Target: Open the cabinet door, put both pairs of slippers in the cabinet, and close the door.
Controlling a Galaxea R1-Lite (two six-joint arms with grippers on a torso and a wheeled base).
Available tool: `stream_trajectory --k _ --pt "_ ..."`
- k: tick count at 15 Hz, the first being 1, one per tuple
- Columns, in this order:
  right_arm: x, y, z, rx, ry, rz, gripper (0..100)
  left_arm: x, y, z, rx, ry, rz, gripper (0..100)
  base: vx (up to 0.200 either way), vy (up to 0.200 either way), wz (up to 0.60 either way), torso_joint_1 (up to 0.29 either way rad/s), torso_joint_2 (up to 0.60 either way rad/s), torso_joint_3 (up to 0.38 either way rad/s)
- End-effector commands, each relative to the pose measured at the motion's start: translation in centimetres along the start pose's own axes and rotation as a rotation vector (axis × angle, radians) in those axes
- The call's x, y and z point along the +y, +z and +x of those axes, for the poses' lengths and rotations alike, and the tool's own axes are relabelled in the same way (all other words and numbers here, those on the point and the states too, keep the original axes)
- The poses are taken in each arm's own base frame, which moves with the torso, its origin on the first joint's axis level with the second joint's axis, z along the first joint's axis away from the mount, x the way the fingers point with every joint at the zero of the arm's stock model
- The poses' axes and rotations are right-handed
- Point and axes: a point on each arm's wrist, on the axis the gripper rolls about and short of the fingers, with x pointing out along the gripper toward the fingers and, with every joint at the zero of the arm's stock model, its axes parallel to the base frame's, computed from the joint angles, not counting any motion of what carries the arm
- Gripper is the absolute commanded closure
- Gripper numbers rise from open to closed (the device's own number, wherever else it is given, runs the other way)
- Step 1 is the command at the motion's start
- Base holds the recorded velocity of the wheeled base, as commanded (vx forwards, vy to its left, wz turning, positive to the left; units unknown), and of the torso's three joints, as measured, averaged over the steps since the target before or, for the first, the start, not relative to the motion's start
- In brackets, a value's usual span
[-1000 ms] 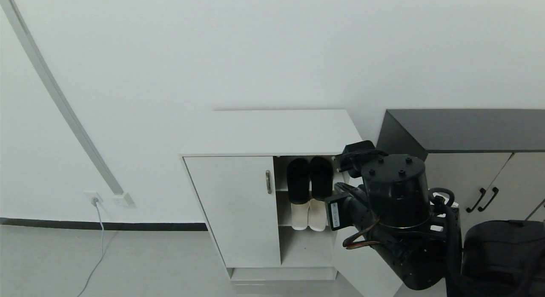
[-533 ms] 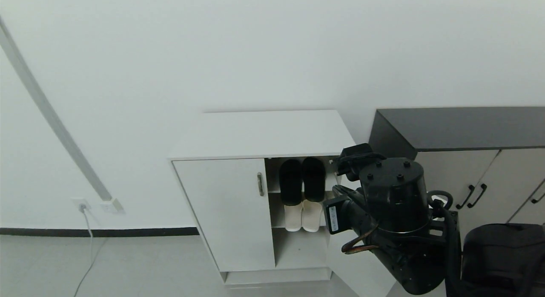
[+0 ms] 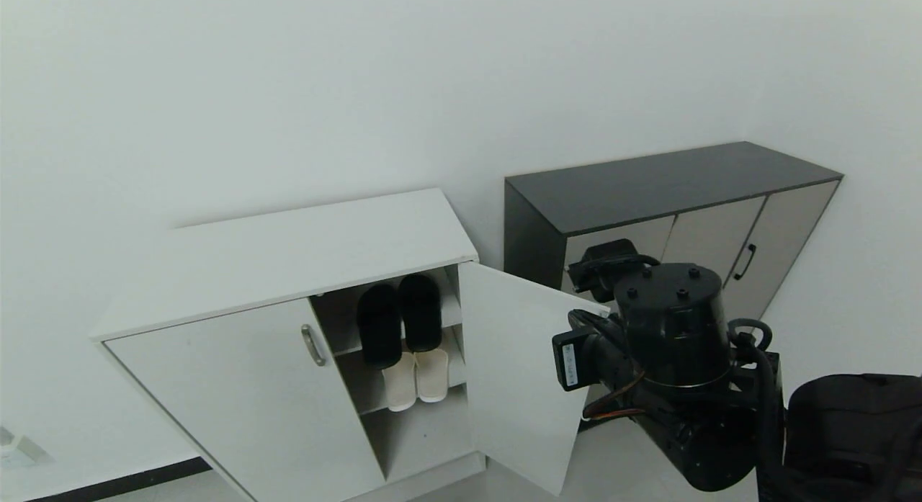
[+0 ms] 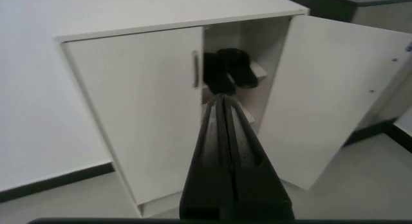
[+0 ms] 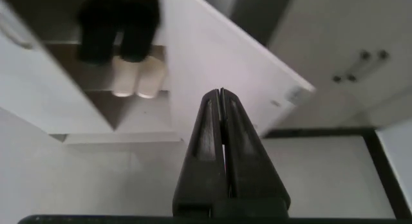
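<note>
The white cabinet (image 3: 288, 250) has its left door (image 3: 238, 408) closed and its right door (image 3: 518, 372) swung open. Inside, a black pair of slippers (image 3: 400, 318) sits on the upper shelf and a white pair (image 3: 416, 376) on the shelf below. My left gripper (image 4: 223, 102) is shut and empty, in front of the cabinet and apart from it, level with the black slippers (image 4: 232, 63). My right gripper (image 5: 220, 94) is also shut and empty, above the floor just off the open door (image 5: 225, 63), with the white slippers (image 5: 138, 76) beyond it.
A dark-topped cabinet (image 3: 663, 185) with grey doors stands against the wall right of the white one, close behind the open door. My right arm (image 3: 670, 336) fills the lower right of the head view. Bare floor (image 5: 96, 172) lies in front.
The head camera has swung round, so the cabinet now shows at an angle from its left. Both pairs of slippers stay on their shelves. The right arm holds its place in the picture.
</note>
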Motion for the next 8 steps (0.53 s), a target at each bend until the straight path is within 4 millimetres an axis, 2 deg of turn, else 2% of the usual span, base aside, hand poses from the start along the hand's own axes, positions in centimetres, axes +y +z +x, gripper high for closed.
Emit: stream_trajectory --k 1,4,8 --pt "0.01 -0.03 0.0 0.001 0.0 -0.001 100 0.0 0.01 0.01 0.0 0.0 0.0 100 0.0 0.0 0.0 0.0 0.0 0.0" --pt "0.01 -0.03 0.0 0.001 0.0 -0.001 100 0.0 0.01 0.01 0.0 0.0 0.0 100 0.0 0.0 0.0 0.0 0.0 0.0" --pt "0.03 -0.07 0.03 0.002 0.0 -0.002 100 0.0 0.01 0.01 0.0 0.0 0.0 100 -0.2 0.0 0.0 0.01 0.01 -0.005"
